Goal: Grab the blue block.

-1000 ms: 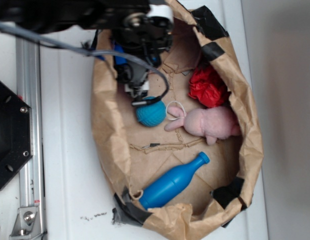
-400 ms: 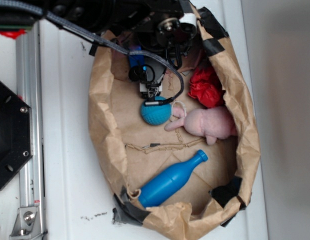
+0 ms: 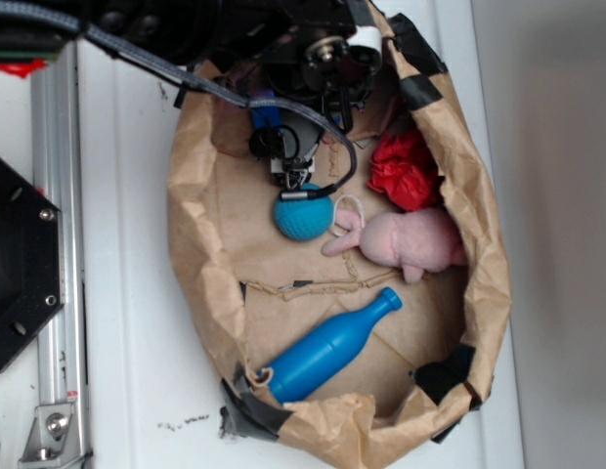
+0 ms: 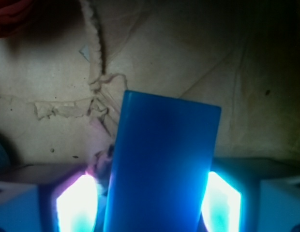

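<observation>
From my exterior feed the arm reaches in from the top edge, its black wrist housing bent over the upper rim of the brown paper bag [image 3: 200,264] that lies opened out on the white desk [image 3: 127,322]. The end effector [image 3: 288,174] points down into the bag's upper left part, just above the teal ball [image 3: 303,215], and a black cable loops from the wrist down past the ball's top.

On the wrist feed the blue block [image 4: 162,164] fills the middle, standing between the two fingers [image 4: 75,203], which glow bright on either side of it. The jaws stand open around both long faces, so I read the end effector as not yet clenched on the blue block, with the block's free end sticking out past the fingertips over the creased paper floor. In the exterior view only a sliver of the block's blue shows beside the wrist [image 3: 265,112].

Elsewhere in the bag: a pink plush toy [image 3: 411,239] lies just right of the ball, a crumpled red cloth [image 3: 406,166] sits above the plush against the right wall, and a blue bottle [image 3: 327,347] lies diagonally near the bottom, neck pointing up and right. A silver rail [image 3: 54,244] and a black plate [image 3: 20,264] sit on the desk to the left.
</observation>
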`<state>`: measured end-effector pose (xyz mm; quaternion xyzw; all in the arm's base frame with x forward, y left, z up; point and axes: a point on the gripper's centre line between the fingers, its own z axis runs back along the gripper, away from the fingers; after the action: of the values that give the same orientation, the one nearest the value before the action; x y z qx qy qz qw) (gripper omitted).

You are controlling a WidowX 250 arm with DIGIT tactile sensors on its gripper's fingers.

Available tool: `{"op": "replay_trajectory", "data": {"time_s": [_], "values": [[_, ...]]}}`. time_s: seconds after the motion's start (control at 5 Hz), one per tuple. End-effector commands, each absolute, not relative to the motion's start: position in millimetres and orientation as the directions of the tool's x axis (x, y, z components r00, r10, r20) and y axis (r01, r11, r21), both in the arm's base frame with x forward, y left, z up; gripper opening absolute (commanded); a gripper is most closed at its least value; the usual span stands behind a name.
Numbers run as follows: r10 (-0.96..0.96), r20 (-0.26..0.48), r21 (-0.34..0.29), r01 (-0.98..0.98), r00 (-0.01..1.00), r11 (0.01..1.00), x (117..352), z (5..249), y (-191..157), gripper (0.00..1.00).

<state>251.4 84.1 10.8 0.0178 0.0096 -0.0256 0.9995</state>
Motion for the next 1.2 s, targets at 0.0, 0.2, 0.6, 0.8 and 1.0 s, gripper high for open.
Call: {"op": "replay_trajectory", "data": {"time_s": [0.0,0.2,0.6,0.8,1.0], "values": [[-0.076,-0.003,0.016,0.076,0.997,0.997,250.3,20.9,84.3,0.0],[-0.074,0.065,-0.028,0.076,0.995,0.997,246.5,54.7,87.0,0.0],[0.071,0.224,0.054,-0.085,0.972,0.995,262.0,143.5,46.2,0.0],[0.172,0.235,0.143,-0.209,0.957,0.967,273.5,140.1,16.2,0.0],[0.131,0.151,0.015,-0.135,0.98,0.991,271.1,125.7,-0.3,0.0]]}}
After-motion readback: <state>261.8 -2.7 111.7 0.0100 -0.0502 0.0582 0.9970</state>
